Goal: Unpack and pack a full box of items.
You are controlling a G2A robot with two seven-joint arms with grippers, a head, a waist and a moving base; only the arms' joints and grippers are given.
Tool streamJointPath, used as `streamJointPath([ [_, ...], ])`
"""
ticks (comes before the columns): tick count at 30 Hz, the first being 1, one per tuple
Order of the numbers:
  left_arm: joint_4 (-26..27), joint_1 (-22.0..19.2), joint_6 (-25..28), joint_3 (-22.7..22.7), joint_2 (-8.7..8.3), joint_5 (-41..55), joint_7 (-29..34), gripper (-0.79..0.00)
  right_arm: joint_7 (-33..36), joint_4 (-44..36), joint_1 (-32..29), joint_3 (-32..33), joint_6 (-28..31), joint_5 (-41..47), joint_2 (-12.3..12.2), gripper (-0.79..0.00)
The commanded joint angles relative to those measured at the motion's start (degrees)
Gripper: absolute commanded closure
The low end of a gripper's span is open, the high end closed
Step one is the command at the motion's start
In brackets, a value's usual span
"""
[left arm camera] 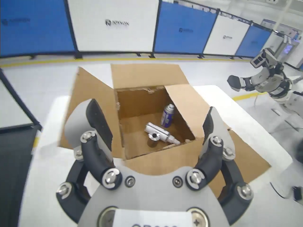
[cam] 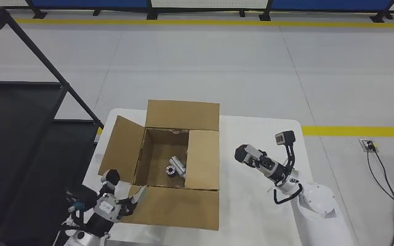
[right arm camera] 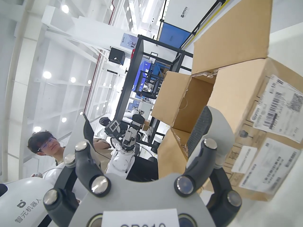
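Box [cam: 183, 115] of brown cardboard sits opened out at the middle of the white counter [cam: 258, 203], and by my reckoning it is nearly unpacked. On its floor I see a silver tool [left arm camera: 157, 133] lying on its side with a dark round piece [left arm camera: 153, 140] against it. A blue-and-white spray can [left arm camera: 167, 116] stands close to the wall under the 3 o'clock flap [cam: 203, 160]. From the top view the tool lies toward the box's 5 o'clock corner, its long axis running roughly from 11 to 5 o'clock, though it is too small there for me to be sure. My left gripper [cam: 125, 186] hovers at the box's 7 o'clock corner, by the edge of the near flap [cam: 178, 209]; I cannot tell whether it touches. The remaining items lie toward 2 o'clock from it and lower down. Its fingers are spread wide and hold nothing. My right gripper [cam: 241, 154] hangs over bare counter at the box's 3 o'clock, apart from the flap, likewise spread and empty. I judge the left arm better placed, since its wrist view looks straight into the opening.
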State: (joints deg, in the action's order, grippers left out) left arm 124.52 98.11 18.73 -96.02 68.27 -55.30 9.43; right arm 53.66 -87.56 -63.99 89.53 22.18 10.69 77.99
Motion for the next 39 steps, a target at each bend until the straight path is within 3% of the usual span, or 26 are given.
streamJointPath([
  [1,-1.0,-4.7,-1.9,2.9,-0.05,2.4,8.1,-0.785,0.6,-1.3,-2.3,1.6,1.1,-0.3,-0.4,-0.785],
  [6,-6.4,-16.6,-5.8,7.6,-0.1,8.7,23.4,-0.785,0.3,-2.8,-5.5,3.5,1.7,-1.2,-0.9,-0.785],
  [14,-6.4,-16.6,-5.8,7.6,-0.1,8.7,23.4,-0.785,0.3,-2.8,-5.5,3.5,1.7,-1.2,-0.9,-0.785],
  [18,-8.3,-17.5,-7.0,9.3,0.05,13.0,25.2,-0.785,-5.5,-1.9,-5.7,4.3,3.1,1.9,-0.8,-0.785],
  [24,-17.1,-26.8,-10.4,14.6,0.38,26.5,38.5,-0.785,-2.2,-2.1,-6.8,5.7,8.4,3.7,-1.6,-0.785],
  [35,-33.7,-40.1,-12.8,23.5,1.78,39.8,44.0,-0.785,-0.8,-1.3,-8.7,10.5,10.9,7.9,-3.3,-0.785],
  [39,-37.3,-43.1,-12.1,27.2,2.35,40.1,43.8,-0.785,-0.2,-0.5,-8.6,11.5,10.8,8.6,-3.8,-0.785],
])
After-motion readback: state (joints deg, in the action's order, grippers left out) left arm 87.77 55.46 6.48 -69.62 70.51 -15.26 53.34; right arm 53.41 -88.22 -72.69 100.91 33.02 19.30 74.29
